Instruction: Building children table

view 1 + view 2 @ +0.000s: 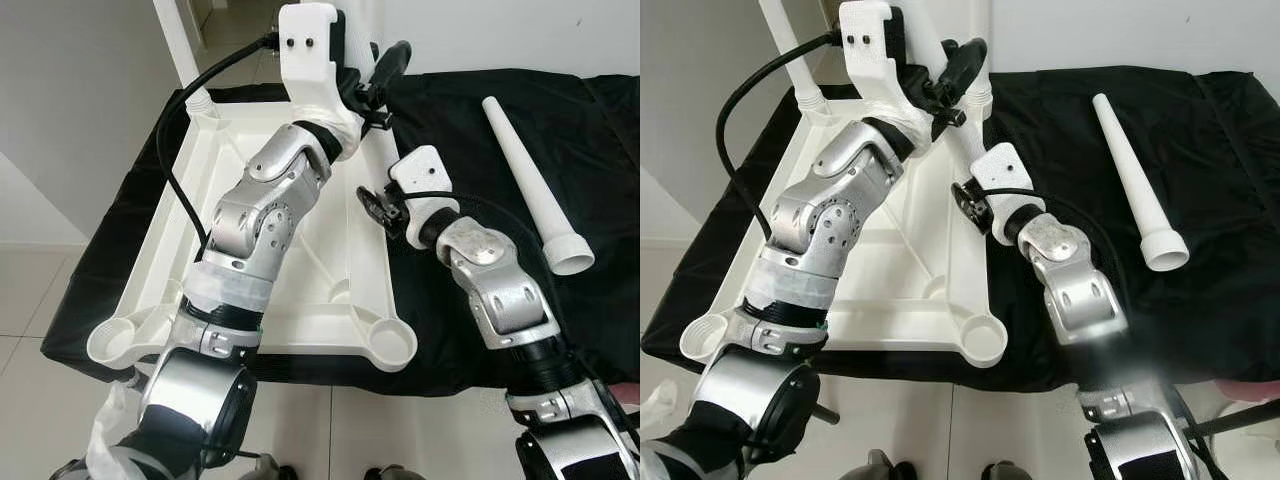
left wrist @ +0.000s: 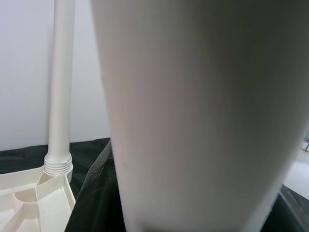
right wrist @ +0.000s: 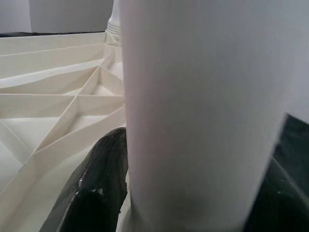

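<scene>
left gripper point(image 1: 958, 68) clamping upright table leg point(image 2: 203, 116) | right gripper point(image 3: 183, 203) fingers hugging same leg low | tabletop point(image 1: 340, 250) lying inverted on black cloth point(image 1: 600, 290) | spare leg point(image 1: 530, 180) lying loose nearby

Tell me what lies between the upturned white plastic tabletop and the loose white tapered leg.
Bare black cloth, crossed by the right gripper and its arm, in both eye views.
</scene>
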{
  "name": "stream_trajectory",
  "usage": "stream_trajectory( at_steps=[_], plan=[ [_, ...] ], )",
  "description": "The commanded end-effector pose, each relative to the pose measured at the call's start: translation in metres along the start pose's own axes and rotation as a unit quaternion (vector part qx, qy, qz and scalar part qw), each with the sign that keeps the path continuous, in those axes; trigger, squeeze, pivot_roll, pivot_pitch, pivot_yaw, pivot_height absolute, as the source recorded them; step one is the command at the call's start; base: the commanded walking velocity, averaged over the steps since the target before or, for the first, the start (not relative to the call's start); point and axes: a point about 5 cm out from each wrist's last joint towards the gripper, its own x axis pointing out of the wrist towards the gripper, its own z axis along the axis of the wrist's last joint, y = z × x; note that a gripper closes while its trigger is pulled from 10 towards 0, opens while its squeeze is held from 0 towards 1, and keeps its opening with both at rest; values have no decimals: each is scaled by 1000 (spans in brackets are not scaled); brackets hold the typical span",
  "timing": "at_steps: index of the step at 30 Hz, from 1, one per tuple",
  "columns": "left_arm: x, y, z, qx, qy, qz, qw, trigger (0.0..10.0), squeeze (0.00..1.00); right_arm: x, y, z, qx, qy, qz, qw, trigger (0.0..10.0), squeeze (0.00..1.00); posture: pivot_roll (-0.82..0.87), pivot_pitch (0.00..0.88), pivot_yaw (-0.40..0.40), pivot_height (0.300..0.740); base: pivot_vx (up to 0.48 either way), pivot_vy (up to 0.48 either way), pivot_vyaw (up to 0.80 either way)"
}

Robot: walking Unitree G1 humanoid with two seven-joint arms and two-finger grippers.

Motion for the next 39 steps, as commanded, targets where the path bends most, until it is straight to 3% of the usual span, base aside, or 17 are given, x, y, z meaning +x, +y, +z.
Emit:
stream_trajectory(
  at_steps=[1,15,16,17,20,21,24,25,26,27,29,30,31,32,33,39],
  plan=[
    [0,-10,5,5,-12,-16,1000,10000,0,5,10,3,-15,-10,19,1000,10000,0,-36,108,85,740,0,0,0],
    [1,-15,4,6,-10,-25,1000,10000,0,10,8,5,-54,-23,17,998,10000,0,-35,100,91,740,0,0,0],
    [1,-15,4,6,-10,-24,1000,10000,0,11,7,5,-54,-25,16,998,9216,0,-36,97,91,740,0,0,0],
    [1,-15,4,6,-10,-24,1000,10000,0,12,7,5,-53,-25,15,998,5922,0,-34,98,91,740,0,0,0],
    [1,-15,4,6,-10,-24,1000,10000,0,12,6,4,-53,-26,14,998,5922,0,-34,98,91,740,0,0,0],
    [1,-16,4,6,-10,-25,1000,10000,0,13,6,5,-50,-28,11,998,4275,0,-33,97,92,740,0,0,0],
    [1,-16,4,6,-10,-26,1000,10000,0,13,5,5,-48,-29,8,998,4275,0,-33,97,92,740,0,0,0],
    [1,-17,4,6,-9,-26,1000,10000,0,13,4,6,-44,-32,2,999,0,0,-32,96,92,740,0,0,0],
    [1,-17,3,6,-9,-26,1000,10000,0,13,3,6,-39,-34,-5,999,0,0,-31,96,93,740,0,0,0],
    [1,-16,3,7,-8,-26,1000,10000,0,13,2,6,-35,-34,-10,999,706,0,-31,96,93,740,0,0,0],
    [1,-16,3,7,-8,-26,1000,10000,0,13,2,6,-32,-34,-12,999,706,0,-31,96,93,740,0,0,0],
    [1,-16,3,7,-8,-26,1000,10000,0,13,1,5,-30,-34,-16,999,2235,0,-30,96,93,740,0,0,0],
    [1,-16,3,7,-7,-26,1000,10000,0,13,1,5,-29,-33,-20,999,8980,0,-30,96,93,740,0,0,0],
    [1,-16,3,7,-7,-26,1000,10000,0,13,1,5,-29,-33,-20,999,8980,0,-30,96,93,740,0,0,0],
    [1,-16,3,8,-7,-26,1000,10000,0,13,1,5,-28,-32,-24,999,10000,0,-30,100,95,740,0,0,0],
    [1,-16,4,9,-7,-28,1000,10000,0,13,0,4,-26,-30,-30,999,10000,0,-30,98,97,740,0,0,0]
  ],
)
